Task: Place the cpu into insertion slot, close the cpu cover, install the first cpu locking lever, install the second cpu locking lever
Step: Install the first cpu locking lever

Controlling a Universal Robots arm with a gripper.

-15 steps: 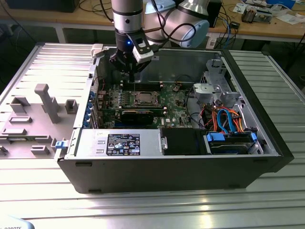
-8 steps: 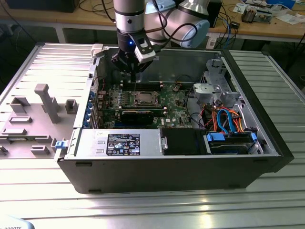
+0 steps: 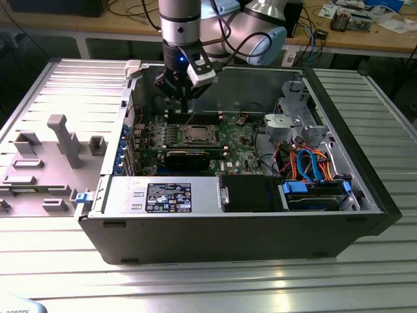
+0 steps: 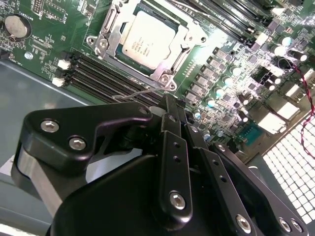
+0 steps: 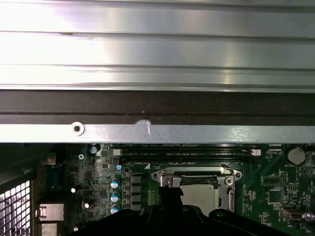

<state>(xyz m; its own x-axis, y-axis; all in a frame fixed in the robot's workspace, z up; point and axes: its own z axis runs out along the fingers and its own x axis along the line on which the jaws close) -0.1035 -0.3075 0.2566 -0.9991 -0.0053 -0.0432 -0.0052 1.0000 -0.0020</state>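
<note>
Looking into the open computer case (image 3: 365,195), we are seeing a green motherboard (image 3: 241,140) lying flat on its floor, with a silver-grey power supply (image 3: 247,193) along the near wall and a drive bay with orange and blue cables (image 3: 309,163) at the exterior view's right. The cpu (image 4: 146,39), a dull silver square, is sitting inside the insertion slot (image 4: 112,18), and the cpu cover (image 4: 165,69), a thin shiny metal frame, is lying closed around it; the same chip is showing in the exterior view (image 3: 195,135) and in the first wrist view (image 5: 199,194). Our gripper (image 3: 184,104) is hovering over the board's far edge, just beyond the slot, and its black fingers (image 4: 173,147) are pressed together with nothing between them. A thin wire lever (image 4: 135,94) is standing beside the slot's corner, just ahead of the fingertips. Long dark memory slots (image 4: 98,73) are running alongside the socket. Ribbed grey metal decking (image 3: 260,287) is surrounding the case, leaving open room above the board's middle.
</note>
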